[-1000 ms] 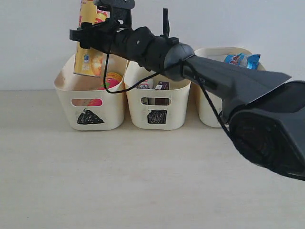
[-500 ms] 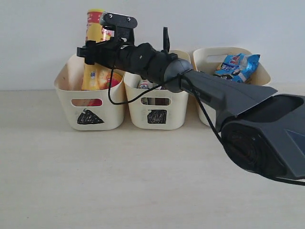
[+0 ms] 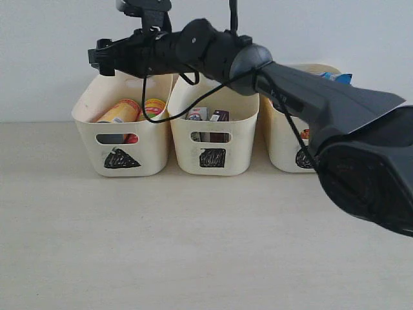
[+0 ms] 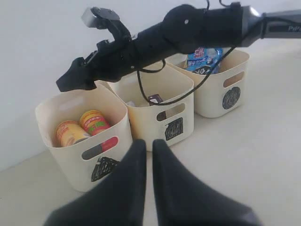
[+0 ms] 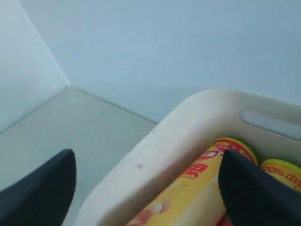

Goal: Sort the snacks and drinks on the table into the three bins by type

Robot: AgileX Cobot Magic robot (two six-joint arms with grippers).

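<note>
The yellow-orange chip tube [image 3: 119, 112] lies tilted in the triangle bin [image 3: 122, 158] beside the pink tube [image 3: 153, 106]. My right gripper [image 3: 101, 57] hangs open above that bin's left side with nothing in it; its wrist view looks down past spread fingertips [image 5: 47, 188] at the yellow-orange tube [image 5: 207, 188] and the bin rim [image 5: 188, 122]. Both drink cartons, blue-and-white [image 3: 197, 114] and purple [image 3: 220, 116], stand in the square bin [image 3: 213, 158]. The circle bin [image 3: 284, 152] holds the blue-white-black bag [image 4: 203, 59]. My left gripper [image 4: 145, 145] is shut and empty, in front of the bins.
The right arm [image 3: 290, 90] stretches across all three bins from the right and hides most of the circle bin in the exterior view. A pale wall [image 3: 51, 39] stands right behind the bins. The orange-black bag shows only as a sliver in the circle bin.
The right gripper let go of the yellow-orange tube, which dropped from upright to lying in the triangle bin. The gripper opened and stayed above the bin.
</note>
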